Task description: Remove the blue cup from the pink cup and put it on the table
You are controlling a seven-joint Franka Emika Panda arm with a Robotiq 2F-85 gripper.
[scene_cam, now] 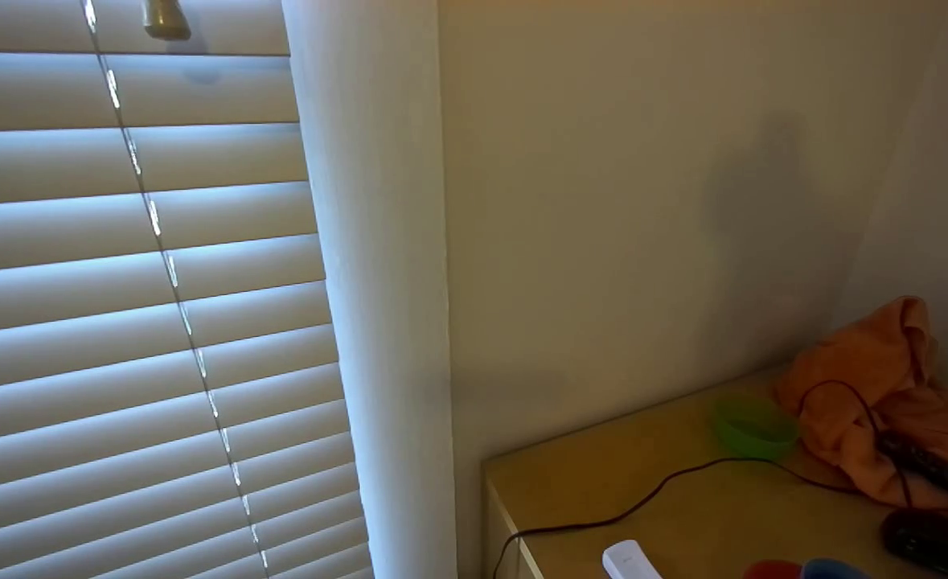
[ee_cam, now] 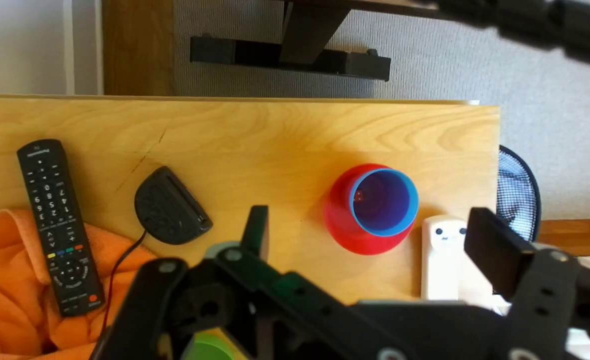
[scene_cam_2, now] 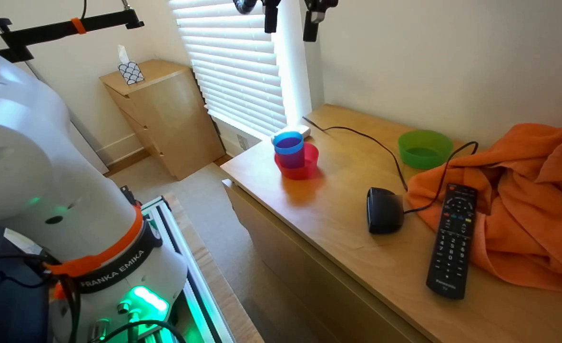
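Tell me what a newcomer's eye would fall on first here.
Probably the rumpled orange cloth, heaped on the table beside the green bowl in an exterior view. Next, the blue cup nested in the pink cup, framed by the open gripper in the wrist view.

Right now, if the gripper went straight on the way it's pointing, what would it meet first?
Probably the blue cup, sitting in the pink cup: the gripper points down, jaws apart, and the wrist view shows the blue cup between them. Depth is hard to judge.
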